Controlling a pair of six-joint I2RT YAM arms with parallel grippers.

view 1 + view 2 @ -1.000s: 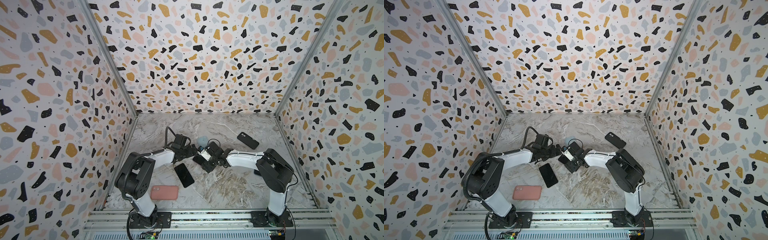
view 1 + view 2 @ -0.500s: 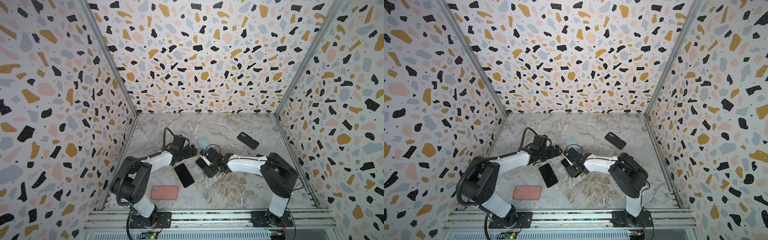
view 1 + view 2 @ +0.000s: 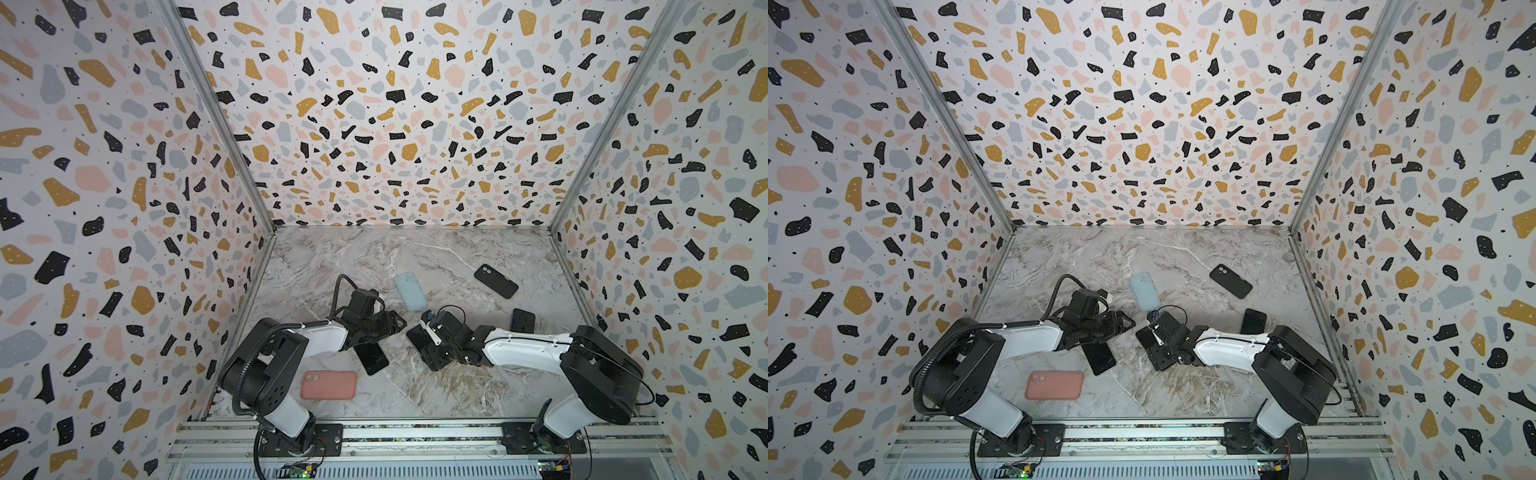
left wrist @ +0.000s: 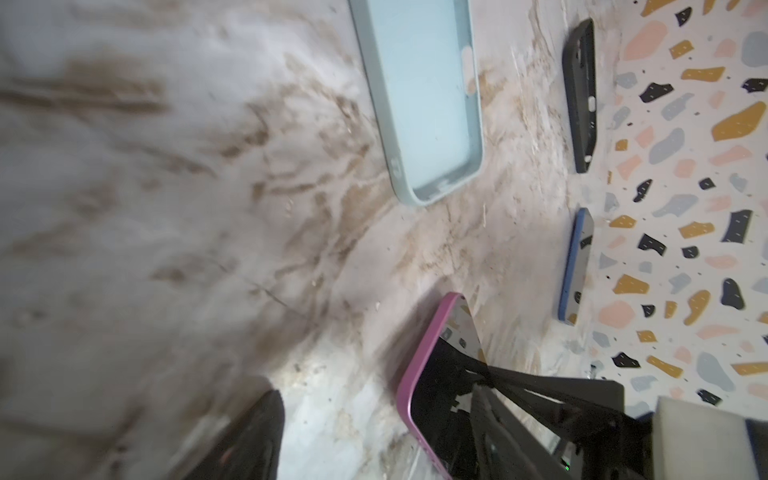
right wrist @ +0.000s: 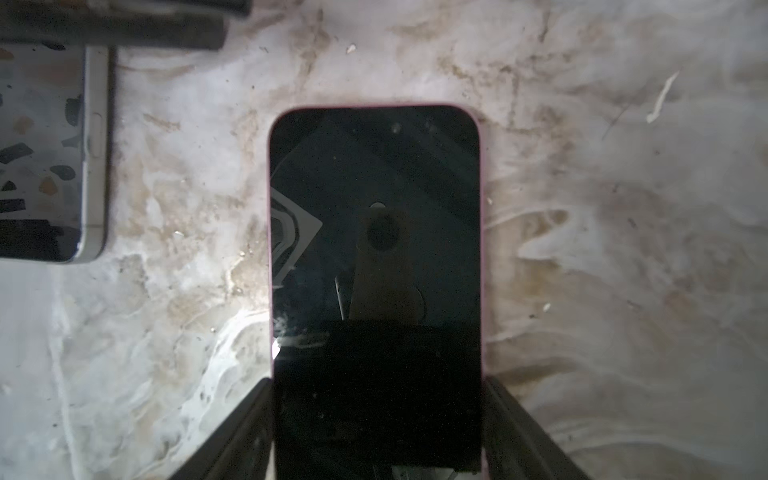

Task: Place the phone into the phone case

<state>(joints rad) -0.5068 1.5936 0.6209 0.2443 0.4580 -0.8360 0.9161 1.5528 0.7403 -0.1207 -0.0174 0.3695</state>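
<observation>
Marble-patterned tabletop (image 3: 415, 249) is seen to carry three cases and three phones between the two arms. Of the cases, the light-blue case (image 3: 410, 291) is set nearest the middle, hollow side up, with its long axis running mostly away from the arm bases. The coral case (image 3: 329, 385) is laid hollow side up by the left arm's base, and the black case (image 3: 496, 281) is placed well apart, toward the right wall. A dark phone (image 3: 371, 358) is partly covered by the left arm, and a blue-edged phone (image 3: 523, 321) is left behind the right arm.

The pink-edged phone (image 5: 376, 208) is found screen up at the middle of the table, near the blue case's nearer end. It is clasped across its width by the right gripper (image 5: 376, 380), with a finger set against each long edge. Whether it is raised clear of the surface cannot be told.

From that claw the blue case lies just beyond, farther from the bases. The phone's long axis is carried straight out ahead of the claw and is judged not to be lined up with the case's, so a turn would be called for before lowering. The left gripper (image 3: 395, 324) is held beside the case with its jaws apart and nothing between them.
</observation>
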